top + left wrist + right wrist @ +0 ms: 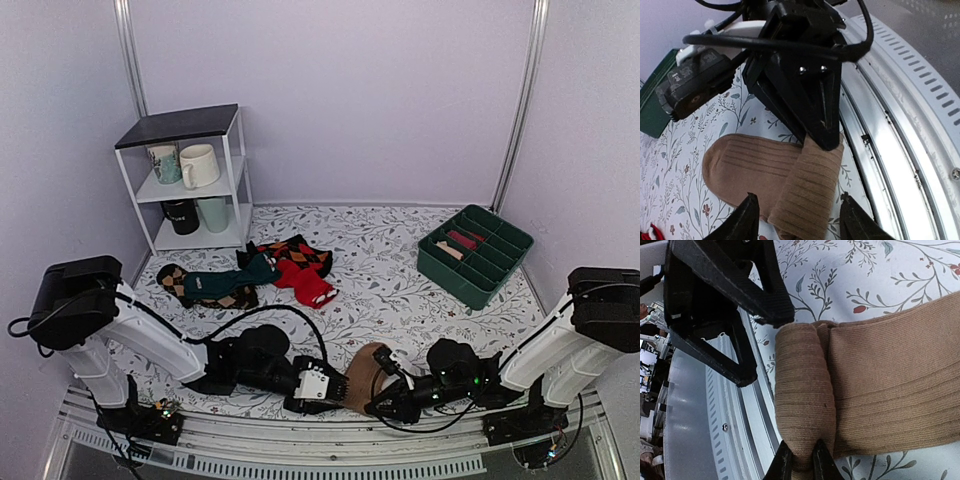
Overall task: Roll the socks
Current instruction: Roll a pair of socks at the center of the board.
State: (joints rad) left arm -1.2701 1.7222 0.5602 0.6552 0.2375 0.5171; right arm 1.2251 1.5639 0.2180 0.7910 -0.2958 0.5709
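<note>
The tan-brown socks (362,378) lie on the flowered cloth at the table's near edge, between my two arms. One end is rolled into a thick roll (807,192) beside the flat ribbed part (747,167). My left gripper (797,197) is open, with a finger on each side of the roll and a gap to each. My right gripper (802,454) is shut on the far end of the roll (802,390). In the right wrist view the left gripper (766,347) stands just past the roll. In the top view both grippers, left (335,388) and right (376,403), meet at the socks.
A metal rail (900,150) runs right beside the roll at the table's edge. A red sock (308,283) and dark teal and argyle socks (215,285) lie mid-table. A green divided tray (475,255) stands at the right, and a white shelf with mugs (190,175) at the back left.
</note>
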